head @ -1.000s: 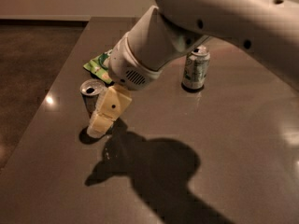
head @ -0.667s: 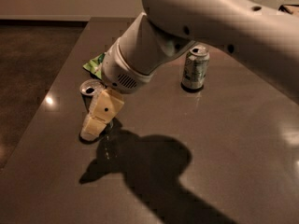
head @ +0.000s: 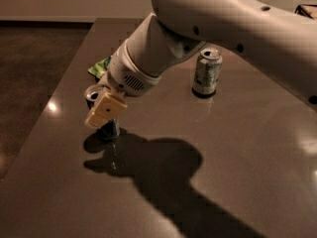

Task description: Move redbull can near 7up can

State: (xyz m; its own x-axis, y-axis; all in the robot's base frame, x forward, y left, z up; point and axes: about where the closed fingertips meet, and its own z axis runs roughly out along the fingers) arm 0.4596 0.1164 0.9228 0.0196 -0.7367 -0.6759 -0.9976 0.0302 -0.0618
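The redbull can [head: 110, 129] is a slim can standing on the dark table [head: 237, 148] at the left. Only its silver top and dark lower part show. My gripper [head: 102, 113], cream coloured, hangs from the big white arm and sits right at the can, covering its middle. I cannot tell whether it holds the can. The 7up can [head: 206, 72], wider, green and silver, stands upright at the back, well to the right of the redbull can.
A green snack bag [head: 100, 66] lies just behind the redbull can, partly hidden by the arm. The table's left edge [head: 47, 133] is close to the can, with brown floor beyond. The arm throws a large shadow over the table's middle.
The arm has swung left and the gripper has moved up against the redbull can, now covering its middle. Both cans stand where they were.
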